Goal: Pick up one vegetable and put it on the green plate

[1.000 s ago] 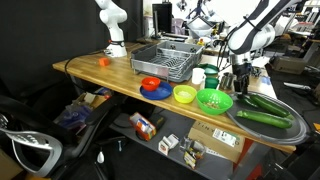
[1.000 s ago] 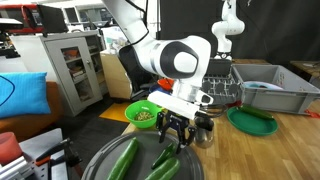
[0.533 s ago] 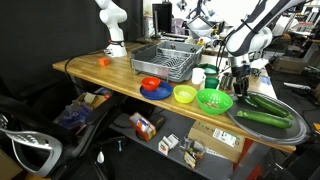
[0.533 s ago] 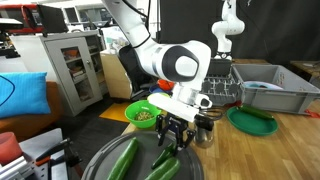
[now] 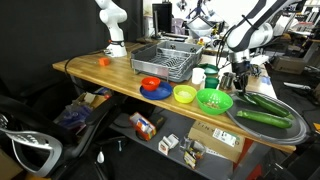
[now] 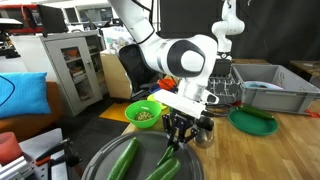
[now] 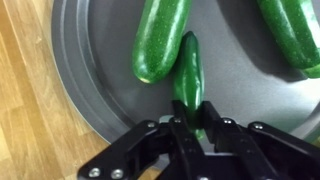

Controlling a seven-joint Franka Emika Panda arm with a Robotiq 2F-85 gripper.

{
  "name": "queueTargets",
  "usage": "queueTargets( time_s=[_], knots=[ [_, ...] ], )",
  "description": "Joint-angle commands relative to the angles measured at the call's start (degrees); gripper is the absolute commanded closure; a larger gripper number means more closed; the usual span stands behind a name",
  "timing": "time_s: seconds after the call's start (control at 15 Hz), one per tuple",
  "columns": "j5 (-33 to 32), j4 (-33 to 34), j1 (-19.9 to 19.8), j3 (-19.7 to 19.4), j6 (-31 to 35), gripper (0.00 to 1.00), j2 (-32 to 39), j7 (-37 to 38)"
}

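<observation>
Over the grey round tray (image 7: 85, 70), gripper (image 7: 197, 122) pinching the near end of a slim dark green vegetable (image 7: 188, 65), fatter zucchini (image 7: 160, 40) just beside it, green plate (image 6: 250, 122) well apart on the wooden table (image 6: 300, 150), near the dish rack (image 6: 275, 95)

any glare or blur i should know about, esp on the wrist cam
Wrist view: pale glare streaks along the zucchini and a dull sheen on the grey tray; the tool is dark and shadowed at the bottom edge. In an exterior view the near rim of the grey tray looks soft.
</observation>
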Motion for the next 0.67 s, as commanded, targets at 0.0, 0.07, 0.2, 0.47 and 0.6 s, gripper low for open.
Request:
queueTargets(
  time_s=[0.0,0.07,0.2,0.47,0.6],
  knots=[
    [1.85,-0.18,-2.91,1.62,-2.11,0.94,-1.09,-0.76],
    [2.29,-0.46,-3.27,1.69,-2.07,0.94,-1.35,-0.84],
    [3.34,-0.94,-3.87,1.99,-1.89,0.94,-1.86,-1.13],
    [5.53,-3.15,-4.30,3.60,-1.58,0.94,-5.71,-2.79],
    [5.60,-4.84,-3.67,3.84,-0.96,0.94,-8.95,-2.68]
  ],
)
